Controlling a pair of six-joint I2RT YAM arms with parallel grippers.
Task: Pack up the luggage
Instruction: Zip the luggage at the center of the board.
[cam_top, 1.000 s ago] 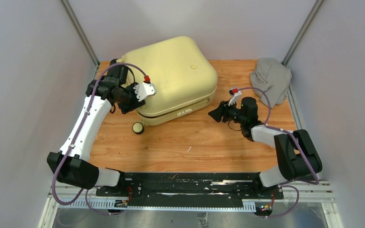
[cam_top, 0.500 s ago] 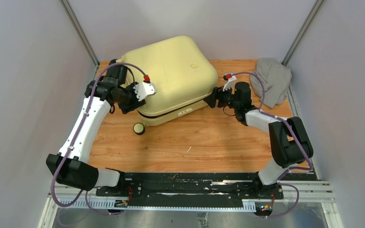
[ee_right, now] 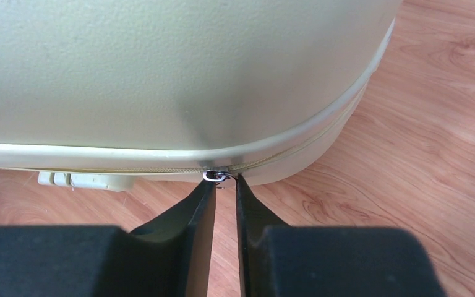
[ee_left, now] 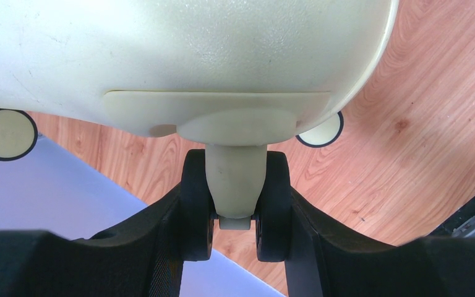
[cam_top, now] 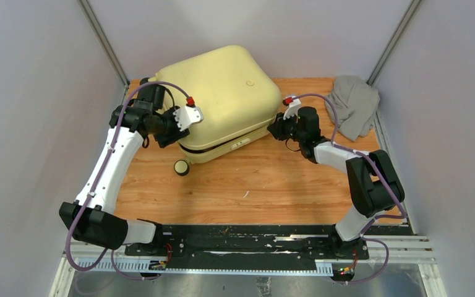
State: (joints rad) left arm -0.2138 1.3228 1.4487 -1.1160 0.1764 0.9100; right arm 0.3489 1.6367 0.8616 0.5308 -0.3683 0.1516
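Note:
The luggage is a pale yellow hard-shell suitcase lying closed at the back left of the wooden table. It fills the top of the left wrist view and the right wrist view. My left gripper is at its near left corner, shut on a cream post. My right gripper is at the suitcase's right side. Its fingers stand a narrow gap apart, and their tips touch the seam at the small metal zipper pull.
A grey cloth garment lies crumpled at the back right corner. A wheel sits on the table in front of the suitcase. A cream lock tab sits on the front seam. Grey walls close in on both sides.
My right arm has swung left and away from me, bringing its gripper from the open table up against the suitcase's right side. The suitcase has shifted slightly. The left arm has hardly moved.

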